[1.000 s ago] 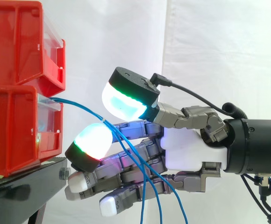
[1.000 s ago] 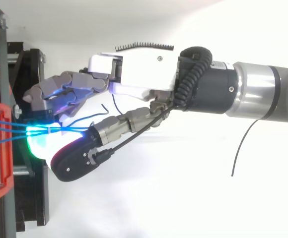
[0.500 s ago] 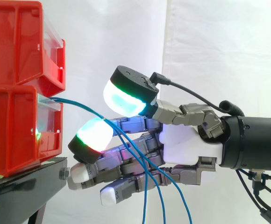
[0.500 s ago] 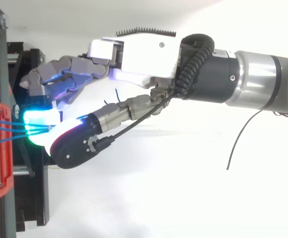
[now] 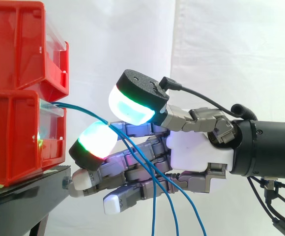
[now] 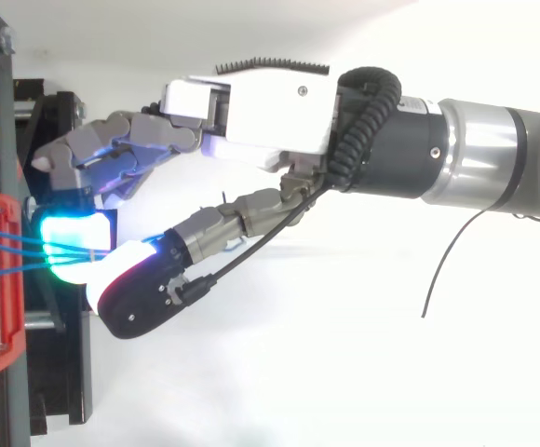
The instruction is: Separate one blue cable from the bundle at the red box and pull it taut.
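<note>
three blue cables [image 5: 78, 109] from the red box [image 5: 14, 137] sit pinched in the robot hand [image 5: 196, 152], dangling in side view.

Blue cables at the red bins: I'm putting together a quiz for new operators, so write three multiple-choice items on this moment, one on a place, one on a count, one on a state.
1. The blue cables come out of: A the upper red bin; B the lower red bin; C the black stand.
2. Red bins stacked in the side view: A two; B three; C four.
3. Past the hand, the cables: A lie coiled on the stand; B are knotted together; C hang down loose.
Key: 1 B, they leave its clear front; 2 A, one sits on the other; 3 C, they drop separately out of the view's bottom edge.
</note>
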Robot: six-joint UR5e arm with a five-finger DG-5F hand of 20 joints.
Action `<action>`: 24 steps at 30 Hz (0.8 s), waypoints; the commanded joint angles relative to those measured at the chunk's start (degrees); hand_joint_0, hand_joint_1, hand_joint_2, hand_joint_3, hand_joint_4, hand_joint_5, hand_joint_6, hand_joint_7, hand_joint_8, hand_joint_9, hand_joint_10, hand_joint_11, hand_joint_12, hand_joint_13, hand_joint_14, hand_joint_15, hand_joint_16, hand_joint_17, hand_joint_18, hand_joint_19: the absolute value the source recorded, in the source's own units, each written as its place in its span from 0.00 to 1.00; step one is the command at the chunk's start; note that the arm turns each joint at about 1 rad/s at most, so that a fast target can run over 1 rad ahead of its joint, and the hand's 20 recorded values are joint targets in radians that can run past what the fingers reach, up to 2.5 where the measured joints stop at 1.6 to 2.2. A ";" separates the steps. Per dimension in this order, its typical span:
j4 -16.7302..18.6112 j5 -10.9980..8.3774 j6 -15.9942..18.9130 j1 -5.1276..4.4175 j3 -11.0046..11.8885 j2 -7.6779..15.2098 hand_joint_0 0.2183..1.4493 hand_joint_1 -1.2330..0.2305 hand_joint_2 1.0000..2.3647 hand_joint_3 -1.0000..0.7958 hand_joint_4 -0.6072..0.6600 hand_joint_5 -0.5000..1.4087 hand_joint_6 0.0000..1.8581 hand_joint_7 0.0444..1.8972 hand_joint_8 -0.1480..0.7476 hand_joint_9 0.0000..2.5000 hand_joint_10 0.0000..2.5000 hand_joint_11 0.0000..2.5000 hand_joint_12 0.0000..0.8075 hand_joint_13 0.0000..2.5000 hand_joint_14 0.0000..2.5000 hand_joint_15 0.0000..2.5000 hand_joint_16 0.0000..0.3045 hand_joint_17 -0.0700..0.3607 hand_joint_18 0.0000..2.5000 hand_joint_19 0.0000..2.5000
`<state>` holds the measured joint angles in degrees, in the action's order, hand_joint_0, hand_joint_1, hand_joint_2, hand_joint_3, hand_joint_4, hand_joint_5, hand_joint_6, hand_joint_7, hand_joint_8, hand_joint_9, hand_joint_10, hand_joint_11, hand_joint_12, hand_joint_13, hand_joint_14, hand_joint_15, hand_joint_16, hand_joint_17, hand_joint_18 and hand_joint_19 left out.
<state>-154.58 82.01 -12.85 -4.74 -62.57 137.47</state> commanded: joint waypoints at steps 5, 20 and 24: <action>0.07 0.08 0.11 -0.10 -0.01 -0.01 0.32 0.43 0.01 0.35 0.61 0.18 0.37 0.56 0.50 0.27 0.01 0.22 0.41 0.16 0.00 0.10 0.15 0.40 0.19 0.24; 0.07 0.08 0.19 -0.19 -0.09 -0.01 0.31 0.36 0.02 0.53 0.55 0.16 0.48 0.51 0.51 0.30 0.01 0.28 0.42 0.19 0.00 0.12 0.15 0.40 0.22 0.25; -0.02 0.16 0.63 -0.19 -0.09 -0.01 0.31 0.36 0.02 0.54 0.55 0.16 0.48 0.51 0.52 0.31 0.01 0.29 0.43 0.20 0.00 0.12 0.15 0.41 0.23 0.25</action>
<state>-154.56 82.13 -12.53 -4.88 -62.65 137.46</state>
